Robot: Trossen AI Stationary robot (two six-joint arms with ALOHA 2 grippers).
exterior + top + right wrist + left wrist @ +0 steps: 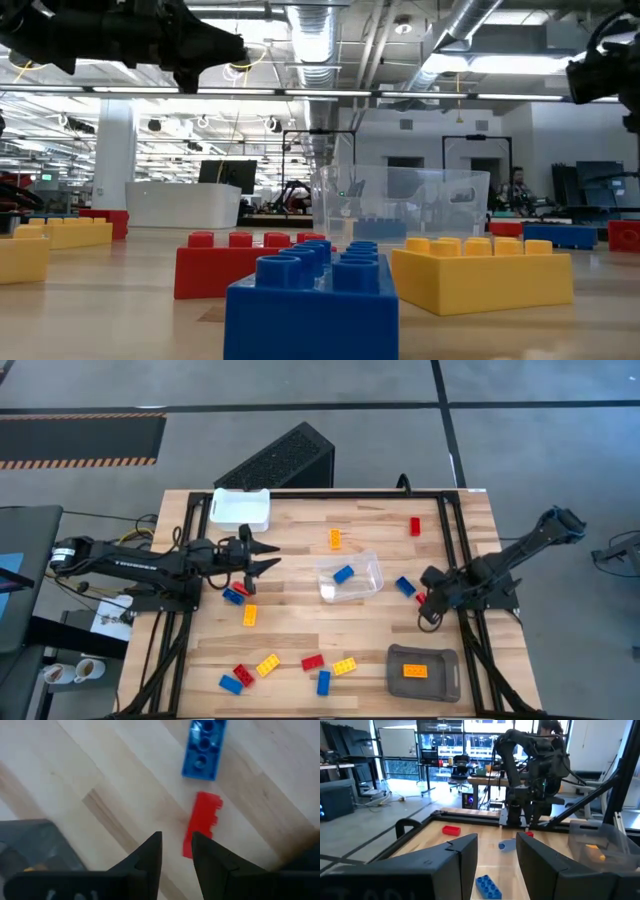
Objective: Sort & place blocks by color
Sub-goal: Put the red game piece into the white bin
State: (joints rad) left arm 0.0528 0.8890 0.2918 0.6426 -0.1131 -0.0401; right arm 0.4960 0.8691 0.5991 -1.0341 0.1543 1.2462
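Fingers of my right gripper [176,851] stand a narrow gap apart with nothing between them, poised over the table [300,530] just beside a red block [202,822], with a blue block [204,747] lying a little farther on. Those of my left gripper [496,862] are also parted and empty, held above the wood near the white tray [241,507]. Other blocks lie scattered across the table, one blue block [343,574] in the clear container [350,577] and one orange block [415,671] in the grey tray [423,672].

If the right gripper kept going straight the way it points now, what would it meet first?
Probably the bare tabletop just beside the red block; the right gripper points down with nothing between its fingers, though depth is unclear.
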